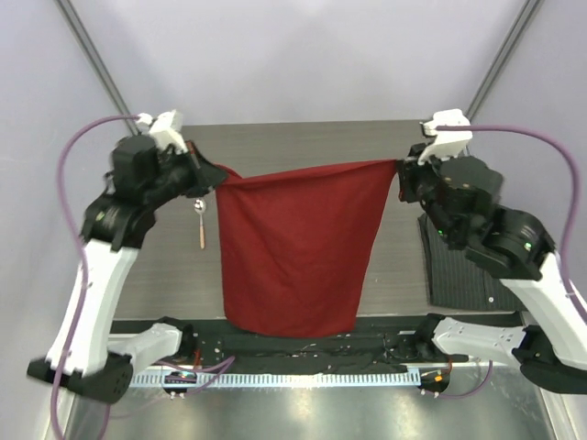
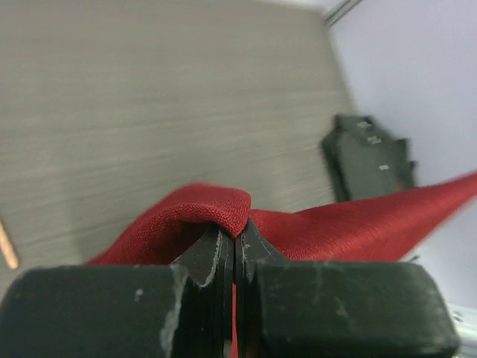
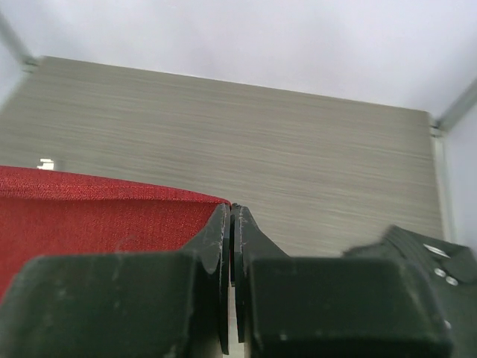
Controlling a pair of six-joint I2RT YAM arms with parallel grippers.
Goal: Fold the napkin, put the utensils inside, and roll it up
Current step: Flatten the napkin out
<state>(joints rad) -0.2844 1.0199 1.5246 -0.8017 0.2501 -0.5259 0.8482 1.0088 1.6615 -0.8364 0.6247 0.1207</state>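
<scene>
L fingers [image 2: 212, 259] & R fingers [image 3: 215, 242] tight on napkin [image 1: 293, 247] corners

I am looking down on a grey wood-grain rectangular tabletop [image 1: 303, 147] that is sitting between plain pale lilac-white walls [image 1: 303, 55]. One dark slanted metal frame bar [image 1: 92, 50] is rising at its far left corner and another [image 1: 502, 55] at its far right, while soft, even light is glinting off a brushed steel front ledge [image 1: 321, 412].

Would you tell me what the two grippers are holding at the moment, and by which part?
The napkin: the left gripper pinches one top corner, the right gripper the other.
</scene>
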